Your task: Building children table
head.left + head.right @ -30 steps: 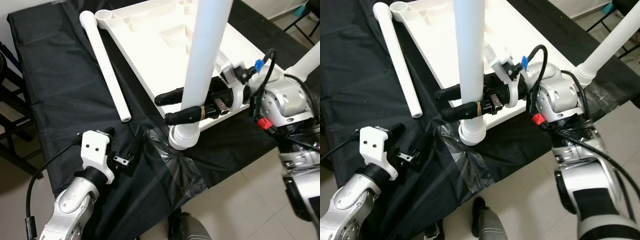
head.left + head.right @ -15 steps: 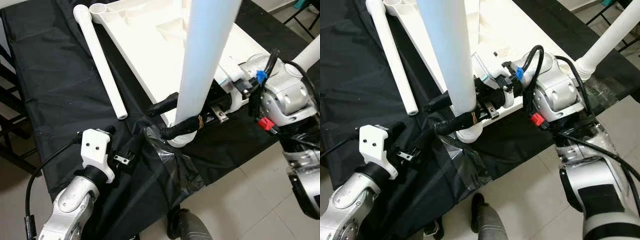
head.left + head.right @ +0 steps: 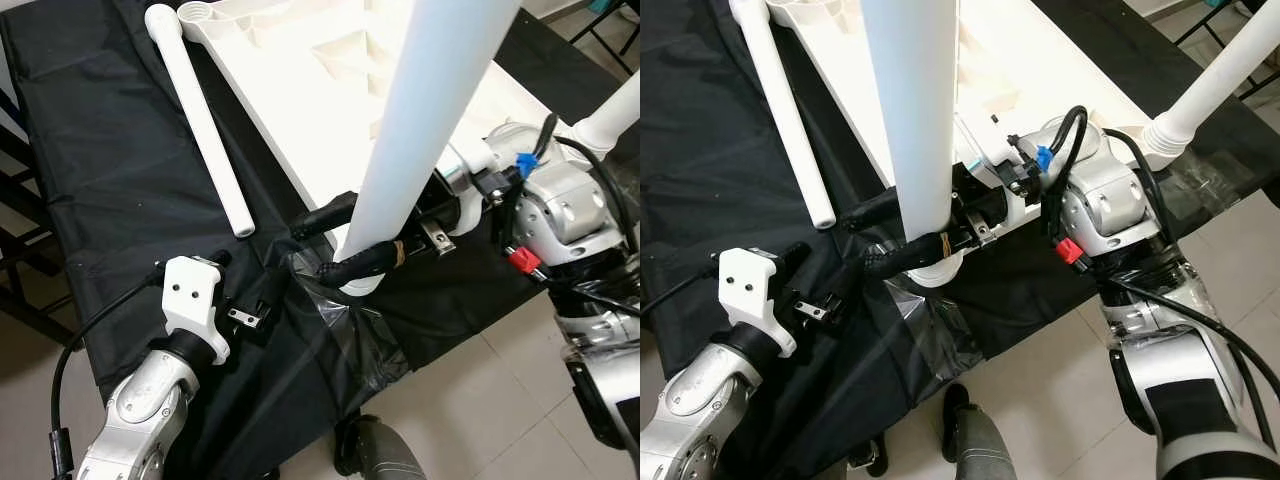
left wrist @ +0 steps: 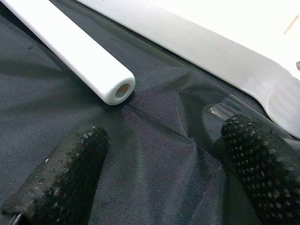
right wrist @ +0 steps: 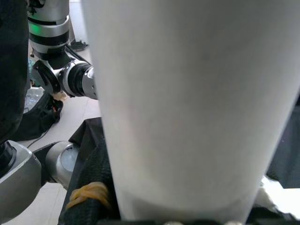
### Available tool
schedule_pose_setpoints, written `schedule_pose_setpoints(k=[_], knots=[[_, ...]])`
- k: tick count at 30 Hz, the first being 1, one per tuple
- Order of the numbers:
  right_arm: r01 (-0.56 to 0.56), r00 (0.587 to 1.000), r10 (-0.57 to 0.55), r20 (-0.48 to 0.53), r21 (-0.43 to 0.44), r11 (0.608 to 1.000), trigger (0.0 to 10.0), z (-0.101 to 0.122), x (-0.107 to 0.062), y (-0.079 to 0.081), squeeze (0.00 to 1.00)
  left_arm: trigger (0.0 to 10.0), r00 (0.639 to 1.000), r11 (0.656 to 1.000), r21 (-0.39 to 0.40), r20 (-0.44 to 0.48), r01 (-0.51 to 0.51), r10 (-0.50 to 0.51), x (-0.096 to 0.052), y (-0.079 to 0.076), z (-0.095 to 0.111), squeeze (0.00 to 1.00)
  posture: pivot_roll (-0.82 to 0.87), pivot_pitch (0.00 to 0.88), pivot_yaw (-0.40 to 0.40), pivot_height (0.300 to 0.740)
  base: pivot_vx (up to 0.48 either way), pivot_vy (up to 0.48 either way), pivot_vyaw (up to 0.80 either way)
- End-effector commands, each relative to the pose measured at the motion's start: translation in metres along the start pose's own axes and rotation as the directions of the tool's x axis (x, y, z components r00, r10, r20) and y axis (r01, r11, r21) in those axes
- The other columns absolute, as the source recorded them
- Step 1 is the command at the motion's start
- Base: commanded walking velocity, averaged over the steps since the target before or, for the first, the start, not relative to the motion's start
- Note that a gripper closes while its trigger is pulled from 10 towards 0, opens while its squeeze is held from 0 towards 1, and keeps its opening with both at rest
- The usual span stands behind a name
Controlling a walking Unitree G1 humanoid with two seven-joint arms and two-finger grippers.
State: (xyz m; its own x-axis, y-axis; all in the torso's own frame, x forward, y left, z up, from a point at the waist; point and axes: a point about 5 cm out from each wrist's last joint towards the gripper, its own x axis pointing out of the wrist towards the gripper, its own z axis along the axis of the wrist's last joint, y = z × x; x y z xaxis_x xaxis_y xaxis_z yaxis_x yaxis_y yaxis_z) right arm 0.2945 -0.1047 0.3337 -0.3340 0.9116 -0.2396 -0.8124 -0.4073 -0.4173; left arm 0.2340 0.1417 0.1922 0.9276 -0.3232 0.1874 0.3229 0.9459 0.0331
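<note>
The white table top (image 3: 300,90) lies upside down on a black cloth. A thick white leg (image 3: 420,150) stands in its near corner socket (image 3: 355,285), leaning a little. My right gripper (image 3: 315,248) is shut on this leg just above the socket, one black finger on each side. A second leg (image 3: 1220,80) stands in the right corner. A loose leg (image 3: 205,130) lies on the cloth left of the top; its end (image 4: 115,89) is ahead of my left gripper (image 4: 159,173), which rests open and low over the cloth, holding nothing.
Shiny clear tape (image 3: 350,330) is stuck to the cloth near the table's front edge. A dark shoe (image 3: 375,455) is on the tiled floor below. A black chair frame (image 3: 15,250) stands at the left.
The leg in my right gripper has tilted, its top leaning further right, and the fingers have turned with it. The view has shifted slightly. My left arm has stayed still.
</note>
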Motion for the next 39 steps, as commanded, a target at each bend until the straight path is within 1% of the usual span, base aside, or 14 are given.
schedule_pose_setpoints(k=[1,6,14,25,30,39], knots=[[0.004,1.0,-0.003,-0.014,0.033,0.999,10.0,-0.007,-0.003,0.004,0.0,10.0,1.0,1.0,-0.004,-0.028,0.002,-0.002,-0.004,-0.001,-0.004,0.0,0.01,0.426,-0.042,0.74,0.0,0.0,0.0],[0.053,0.998,-0.052,-0.028,0.036,0.998,10.0,-0.005,-0.015,0.003,0.0,10.0,1.0,1.0,-0.006,-0.03,0.007,-0.008,-0.003,-0.001,-0.004,0.0,0.01,0.427,-0.039,0.74,0.0,0.0,0.0],[0.088,0.996,-0.087,-0.024,0.044,0.995,10.0,-0.006,-0.022,0.001,0.0,10.0,1.0,1.0,-0.005,-0.027,0.009,-0.009,-0.003,-0.001,-0.003,0.0,0.01,0.43,-0.036,0.74,0.0,0.0,0.0],[0.089,0.996,-0.088,-0.011,0.048,0.995,10.0,-0.009,-0.018,0.0,0.0,10.0,1.0,1.0,0.0,-0.027,0.012,-0.012,-0.004,-0.001,-0.003,0.0,0.01,0.427,-0.032,0.74,0.0,0.0,0.0],[0.074,0.997,-0.075,0.019,0.044,0.996,10.0,-0.009,-0.009,-0.004,0.0,10.0,0.999,1.0,0.001,-0.028,0.016,-0.016,-0.005,-0.003,-0.003,0.0,0.01,0.426,-0.033,0.74,0.0,0.0,0.0],[0.069,0.998,-0.07,0.01,0.04,0.997,10.0,-0.01,-0.008,-0.006,0.0,10.0,0.999,1.0,-0.001,-0.028,0.016,-0.016,-0.006,-0.004,-0.003,0.0,0.01,0.426,-0.042,0.74,0.0,0.0,0.0]])
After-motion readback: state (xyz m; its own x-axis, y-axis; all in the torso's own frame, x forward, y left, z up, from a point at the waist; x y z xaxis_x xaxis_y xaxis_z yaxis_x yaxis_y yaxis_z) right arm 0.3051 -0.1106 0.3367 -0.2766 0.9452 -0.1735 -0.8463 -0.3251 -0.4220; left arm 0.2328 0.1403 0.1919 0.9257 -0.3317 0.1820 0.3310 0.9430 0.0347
